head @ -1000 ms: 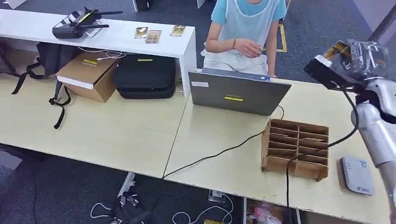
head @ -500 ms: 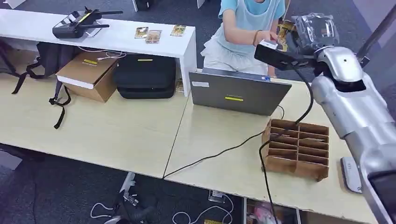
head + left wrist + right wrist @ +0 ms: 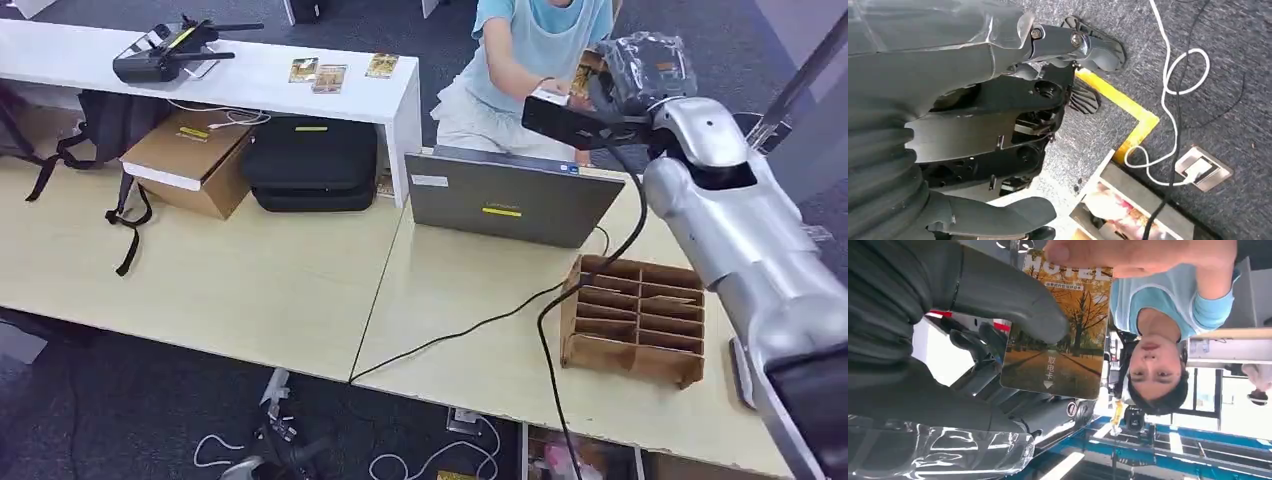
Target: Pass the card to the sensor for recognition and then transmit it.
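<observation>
Right wrist view shows the right hand (image 3: 973, 340) holding the card (image 3: 1058, 330), its thick thumb pressed on the card's face and darker fingers behind it, while a person's hand (image 3: 1143, 255) grips the card's far edge. From the head view, that hand (image 3: 640, 70) is raised past the back edge of the table (image 3: 470, 300), above the laptop (image 3: 510, 200) and well clear of the cardboard organizer (image 3: 635, 320). Left hand (image 3: 1013, 110) hangs over the carpet with its fingers apart and nothing in them.
</observation>
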Controlling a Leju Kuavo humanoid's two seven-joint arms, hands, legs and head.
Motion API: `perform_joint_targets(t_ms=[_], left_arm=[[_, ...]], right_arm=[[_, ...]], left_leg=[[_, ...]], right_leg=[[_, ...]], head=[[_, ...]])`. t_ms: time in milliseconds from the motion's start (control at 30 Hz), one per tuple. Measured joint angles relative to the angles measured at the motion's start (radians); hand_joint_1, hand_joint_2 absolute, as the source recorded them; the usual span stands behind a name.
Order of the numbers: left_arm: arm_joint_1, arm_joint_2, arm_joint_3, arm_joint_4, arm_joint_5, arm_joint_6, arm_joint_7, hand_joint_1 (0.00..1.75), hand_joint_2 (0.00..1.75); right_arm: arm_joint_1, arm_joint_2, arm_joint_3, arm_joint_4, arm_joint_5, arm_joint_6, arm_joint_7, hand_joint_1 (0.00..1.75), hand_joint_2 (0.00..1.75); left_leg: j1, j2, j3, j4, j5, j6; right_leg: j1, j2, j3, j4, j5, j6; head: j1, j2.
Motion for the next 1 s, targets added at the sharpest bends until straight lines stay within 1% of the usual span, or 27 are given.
perform_joint_targets(t_ms=[233,300,367,433,533,600,700,767,900,1000], left_arm=[[-0.003,0.0,-0.001,0.005,-0.002,-0.001,0.0,0.0,1.75],[-0.004,0.0,-0.004,0.007,-0.006,-0.002,0.0,0.0,1.75],[-0.008,0.0,-0.01,0.01,-0.015,-0.002,0.0,0.0,1.75],[-0.011,0.0,-0.016,0.011,-0.021,-0.002,0.0,0.0,1.75],[-0.012,0.0,-0.024,0.014,-0.022,-0.002,0.0,0.0,1.75],[-0.012,0.0,-0.025,0.015,-0.024,-0.002,0.0,0.0,1.75],[-0.009,0.0,-0.025,0.015,-0.024,-0.002,0.0,0.0,1.75],[-0.008,0.0,-0.026,0.015,-0.026,-0.002,0.0,0.0,1.75],[0.001,0.0,-0.025,0.016,-0.035,-0.004,0.0,0.0,1.75],[0.006,0.002,-0.026,0.016,-0.042,-0.011,0.0,0.0,1.75]], right_arm=[[0.0,0.014,0.002,0.009,-0.002,0.004,0.0,0.0,1.75],[0.001,0.016,0.0,0.011,-0.028,0.013,0.001,0.0,1.75],[0.004,0.018,-0.026,0.011,-0.111,0.048,-0.001,0.0,1.75],[0.007,0.018,-0.071,0.01,-0.192,0.086,-0.009,0.0,1.75],[0.007,0.013,-0.13,0.005,-0.259,0.129,-0.018,0.0,1.75],[0.007,0.005,-0.161,-0.004,-0.285,0.143,-0.019,0.0,1.75],[0.008,-0.028,-0.217,-0.032,-0.367,0.166,-0.032,0.0,1.75],[0.013,-0.059,-0.263,-0.063,-0.449,0.188,-0.04,0.0,1.75],[0.062,-0.162,-0.354,-0.154,-0.656,0.281,-0.053,0.0,1.75],[0.132,-0.254,-0.412,-0.241,-0.839,0.374,-0.045,0.0,1.75]], left_leg=[[0.0,0.0,0.0,0.0,0.0,0.0],[0.0,0.0,0.0,0.0,0.0,0.0],[0.0,0.0,0.0,0.0,0.0,0.0],[0.0,0.0,0.0,0.0,0.0,0.0],[0.0,0.0,0.0,0.0,0.0,0.0],[0.0,0.0,0.0,0.001,0.0,0.0],[0.0,0.0,0.0,0.001,0.0,0.0],[0.0,0.0,0.0,0.001,0.0,0.0],[0.0,-0.004,-0.001,0.002,0.0,0.0],[0.0,-0.004,-0.001,0.002,-0.001,0.001]], right_leg=[[0.0,0.0,0.0,0.0,0.0,0.0],[0.0,0.0,0.0,0.0,0.0,0.0],[0.0,0.0,0.0,0.0,0.0,0.0],[0.0,0.0,0.0,0.0,0.0,0.0],[0.0,0.0,0.0,0.0,0.0,0.0],[0.0,0.0,0.0,0.0,0.0,0.0],[0.0,0.0,0.0,0.0,0.0,0.0],[0.0,-0.001,0.0,-0.001,0.0,0.001],[0.0,-0.004,0.001,-0.002,0.0,0.001],[0.0,-0.004,0.002,-0.003,0.0,0.001]], head=[[0.0,0.0],[0.0,0.0],[0.0,0.0],[0.0,0.0],[0.0,0.0],[0.0,0.0],[0.0,0.0],[0.0,0.0],[0.0,0.0],[0.0,0.0]])
